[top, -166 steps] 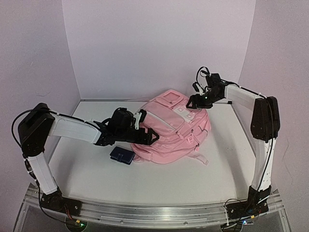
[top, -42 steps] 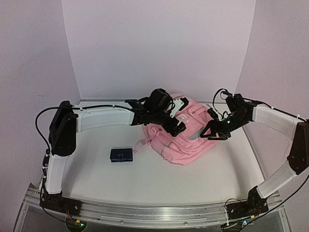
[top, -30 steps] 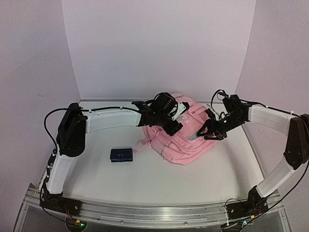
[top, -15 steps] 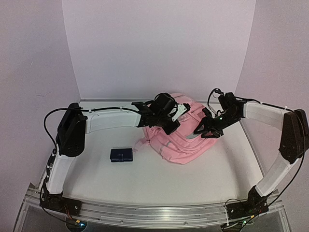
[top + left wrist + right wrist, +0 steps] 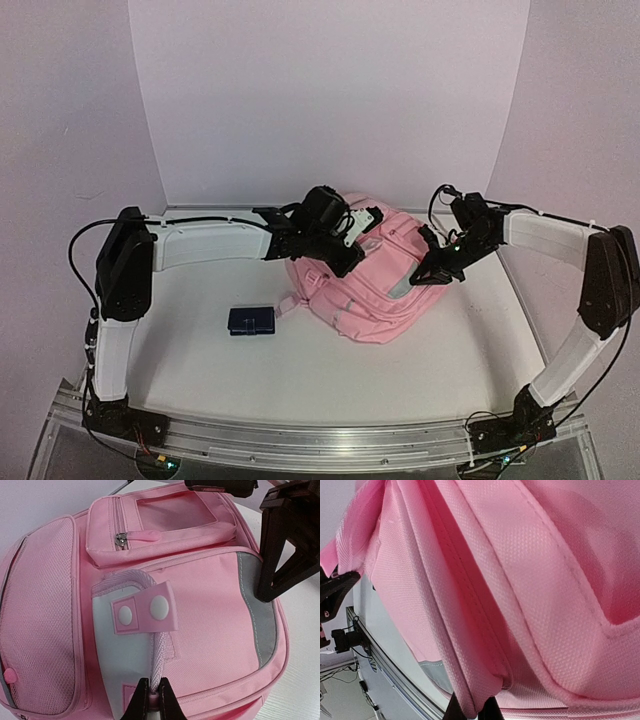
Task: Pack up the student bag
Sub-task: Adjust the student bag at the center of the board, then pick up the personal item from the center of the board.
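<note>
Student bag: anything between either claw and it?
Nothing visible. The left claw is shut on the student bag's white woven strap, the right claw on a fold of its pink side fabric. The navy wallet lies apart on the table.

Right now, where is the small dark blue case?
In the top view, the dark blue case lies on the table, left of centre, just beside the lower-left strap end of the pink backpack.
</note>
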Available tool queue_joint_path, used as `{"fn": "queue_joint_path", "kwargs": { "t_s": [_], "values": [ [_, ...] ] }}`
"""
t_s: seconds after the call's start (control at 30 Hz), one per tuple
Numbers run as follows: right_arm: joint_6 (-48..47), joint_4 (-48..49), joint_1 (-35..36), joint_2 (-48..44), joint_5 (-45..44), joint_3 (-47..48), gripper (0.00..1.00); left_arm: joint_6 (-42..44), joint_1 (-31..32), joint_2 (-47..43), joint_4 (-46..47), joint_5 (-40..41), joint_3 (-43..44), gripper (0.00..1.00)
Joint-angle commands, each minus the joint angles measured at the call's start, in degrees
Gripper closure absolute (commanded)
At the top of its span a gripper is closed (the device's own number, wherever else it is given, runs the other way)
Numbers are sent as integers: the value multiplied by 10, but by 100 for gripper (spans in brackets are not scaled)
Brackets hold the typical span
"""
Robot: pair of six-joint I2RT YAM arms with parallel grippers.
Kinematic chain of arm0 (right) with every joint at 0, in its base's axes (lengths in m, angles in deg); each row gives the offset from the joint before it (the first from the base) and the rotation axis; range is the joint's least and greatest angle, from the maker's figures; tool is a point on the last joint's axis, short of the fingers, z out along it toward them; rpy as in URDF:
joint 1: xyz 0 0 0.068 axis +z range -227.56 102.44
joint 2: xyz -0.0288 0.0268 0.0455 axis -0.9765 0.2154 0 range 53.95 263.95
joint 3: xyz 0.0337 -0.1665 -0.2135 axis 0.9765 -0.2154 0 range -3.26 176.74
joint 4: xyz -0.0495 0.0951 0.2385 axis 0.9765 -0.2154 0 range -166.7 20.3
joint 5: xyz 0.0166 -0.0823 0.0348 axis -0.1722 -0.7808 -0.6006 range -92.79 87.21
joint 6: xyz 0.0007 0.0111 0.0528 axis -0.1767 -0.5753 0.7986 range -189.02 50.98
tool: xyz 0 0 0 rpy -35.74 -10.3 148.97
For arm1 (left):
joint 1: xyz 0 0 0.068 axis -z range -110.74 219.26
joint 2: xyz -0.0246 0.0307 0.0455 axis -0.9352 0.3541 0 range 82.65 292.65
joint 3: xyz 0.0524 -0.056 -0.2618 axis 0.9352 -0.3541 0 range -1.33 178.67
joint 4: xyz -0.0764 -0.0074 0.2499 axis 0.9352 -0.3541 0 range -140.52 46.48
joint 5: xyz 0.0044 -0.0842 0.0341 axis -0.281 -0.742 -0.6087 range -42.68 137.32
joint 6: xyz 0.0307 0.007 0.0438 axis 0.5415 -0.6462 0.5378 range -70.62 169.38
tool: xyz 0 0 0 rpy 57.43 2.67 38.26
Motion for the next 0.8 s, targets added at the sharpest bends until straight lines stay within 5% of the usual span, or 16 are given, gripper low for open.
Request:
{"fn": "queue_joint_path", "kwargs": {
  "t_s": [0.0,0.33,0.77],
  "values": [
    [-73,-23,3,-28,-84,-30,100,-63,-12,-74,11,-31,-4,100],
    [-114,-48,-8,-52,-164,-63,100,-175,-117,-71,1,30,-15,100],
    [-172,-79,-28,-53,-175,-43,100,-235,-126,39,-70,59,23,100]
  ]
}}
